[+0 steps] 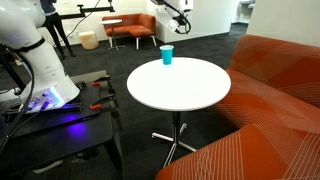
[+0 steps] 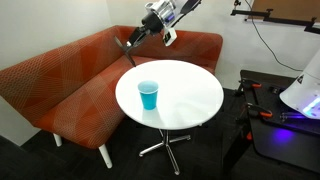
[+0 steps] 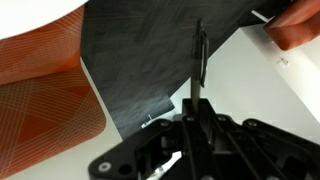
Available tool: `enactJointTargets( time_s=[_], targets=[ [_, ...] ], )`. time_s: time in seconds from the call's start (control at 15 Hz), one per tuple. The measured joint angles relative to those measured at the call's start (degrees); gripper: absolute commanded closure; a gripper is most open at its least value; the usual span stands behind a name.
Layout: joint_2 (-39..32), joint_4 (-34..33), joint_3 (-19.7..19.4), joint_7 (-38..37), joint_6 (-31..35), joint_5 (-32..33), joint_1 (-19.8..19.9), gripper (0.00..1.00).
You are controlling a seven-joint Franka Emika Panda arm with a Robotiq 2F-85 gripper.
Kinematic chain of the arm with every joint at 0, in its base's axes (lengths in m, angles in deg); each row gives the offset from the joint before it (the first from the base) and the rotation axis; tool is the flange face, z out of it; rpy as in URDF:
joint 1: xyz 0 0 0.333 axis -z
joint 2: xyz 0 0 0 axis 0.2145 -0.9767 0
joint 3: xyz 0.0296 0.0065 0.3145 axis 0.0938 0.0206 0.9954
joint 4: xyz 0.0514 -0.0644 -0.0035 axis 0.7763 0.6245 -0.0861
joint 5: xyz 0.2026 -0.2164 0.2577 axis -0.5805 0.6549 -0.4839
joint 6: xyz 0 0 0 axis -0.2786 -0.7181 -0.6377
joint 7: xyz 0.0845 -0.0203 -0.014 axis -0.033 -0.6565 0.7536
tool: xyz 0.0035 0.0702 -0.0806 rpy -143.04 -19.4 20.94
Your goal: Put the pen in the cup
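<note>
Round white table [image 1: 185, 90] on a chrome pedestal [image 1: 177, 128] with a star foot. Orange-red patterned sofa [image 2: 70, 80], angled close around the table. Dark grey carpet [image 3: 140, 60] throughout. Plain white wall [image 2: 50, 25] behind the sofa. Orange armchair [image 1: 135, 27] and pale round stool [image 1: 88, 40] at the far side.

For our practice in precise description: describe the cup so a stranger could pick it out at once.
Find the round white table beside the orange sofa. The cup stands upright on it, near its edge. It is small, bright blue, and the only thing on the tabletop.
</note>
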Motion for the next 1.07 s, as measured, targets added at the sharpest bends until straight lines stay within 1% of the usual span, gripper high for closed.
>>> enactJointTargets(
  time_s=[0.07,0.2,0.4,0.47,0.67,0.87,1.07],
  targets=[
    [-0.3,-0.2,0.1,3.9,0.0,-2.3,0.0,0.97],
    [-0.9,-0.3,0.1,10.2,-0.3,-4.5,0.0,0.97],
    [-1.8,-0.3,0.1,16.8,-2.9,-4.6,0.4,0.97],
    [-1.9,-0.2,-0.9,18.4,-5.3,-4.3,0.0,0.97],
    [-2.1,0.0,-5.5,21.9,-15.3,-2.9,-1.7,0.97],
    [-2.3,0.1,-8.6,23.4,-25.1,1.3,-1.8,0.97],
    [-2.6,0.1,-10.7,23.9,-32.1,6.7,-1.8,0.97]
  ],
)
